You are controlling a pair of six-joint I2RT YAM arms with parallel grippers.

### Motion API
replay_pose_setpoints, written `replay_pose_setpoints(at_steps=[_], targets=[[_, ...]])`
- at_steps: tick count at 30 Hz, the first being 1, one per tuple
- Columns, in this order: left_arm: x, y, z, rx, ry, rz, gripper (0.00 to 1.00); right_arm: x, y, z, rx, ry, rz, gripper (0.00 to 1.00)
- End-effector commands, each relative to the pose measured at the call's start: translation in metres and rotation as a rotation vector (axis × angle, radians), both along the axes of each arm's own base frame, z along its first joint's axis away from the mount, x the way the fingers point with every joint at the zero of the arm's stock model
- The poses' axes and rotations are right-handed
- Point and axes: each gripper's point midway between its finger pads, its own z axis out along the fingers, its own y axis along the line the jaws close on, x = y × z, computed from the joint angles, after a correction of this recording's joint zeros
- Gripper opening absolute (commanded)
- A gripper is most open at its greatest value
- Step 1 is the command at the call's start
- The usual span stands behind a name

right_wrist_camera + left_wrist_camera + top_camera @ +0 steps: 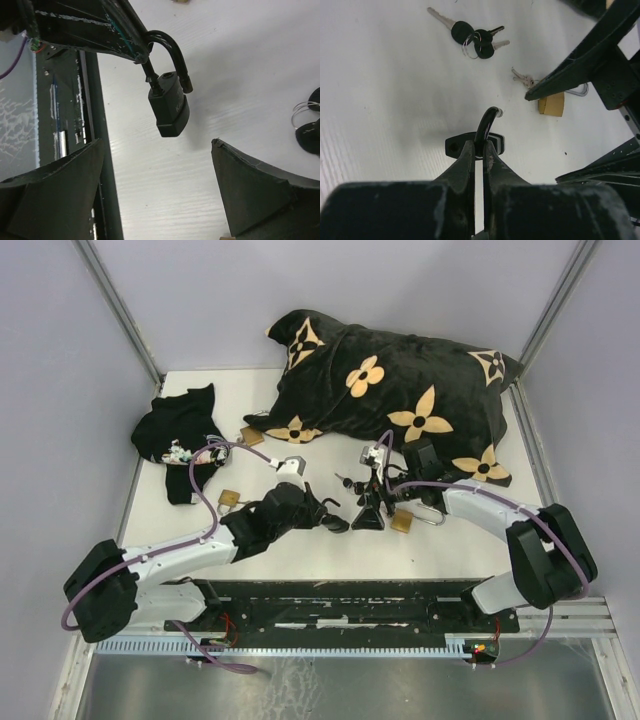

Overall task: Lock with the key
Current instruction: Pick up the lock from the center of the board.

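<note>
**LEFT GRIPPER CLAMPED ON PADLOCK; KEY NOT YET TAKEN**

Top view: the left gripper meets the right gripper at the middle of the white table. The bunch of black-headed steel keys lies just on their far side.

Left wrist view: the fingers pinch the curved shackle of the small black metal padlock.

Right wrist view: the right jaws stand wide apart and empty. The padlock hangs tilted, one shackle end free.

Risk: gripped only by its thin shackle, the body may swing under key pressure, causing misalignment or a drop.
</note>
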Motion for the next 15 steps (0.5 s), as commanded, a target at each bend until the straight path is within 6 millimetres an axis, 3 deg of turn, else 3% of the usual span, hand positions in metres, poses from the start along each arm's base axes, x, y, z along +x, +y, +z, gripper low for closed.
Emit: replay_pose_setpoints(at_steps=[1, 4, 10, 13, 15], targets=[[0.023, -0.031, 0.064, -0.180, -0.198, -0.084, 0.03, 0.027, 0.012, 0.013, 0.076, -0.227, 0.043, 0.99], [0.025, -0.034, 0.077, -0.212, -0.224, -0.097, 0.03, 0.032, 0.014, 0.015, 0.102, -0.352, 0.080, 0.99], [0.022, -0.036, 0.104, -0.294, -0.256, -0.116, 0.03, 0.022, 0.028, 0.010, 0.111, -0.396, 0.152, 0.99], [0.021, -0.036, 0.116, -0.330, -0.266, -0.114, 0.03, 0.027, 0.036, 0.013, 0.085, -0.425, 0.109, 0.99], [0.021, -0.034, 0.123, -0.349, -0.272, -0.107, 0.03, 0.034, 0.038, 0.016, 0.069, -0.428, 0.068, 0.94]])
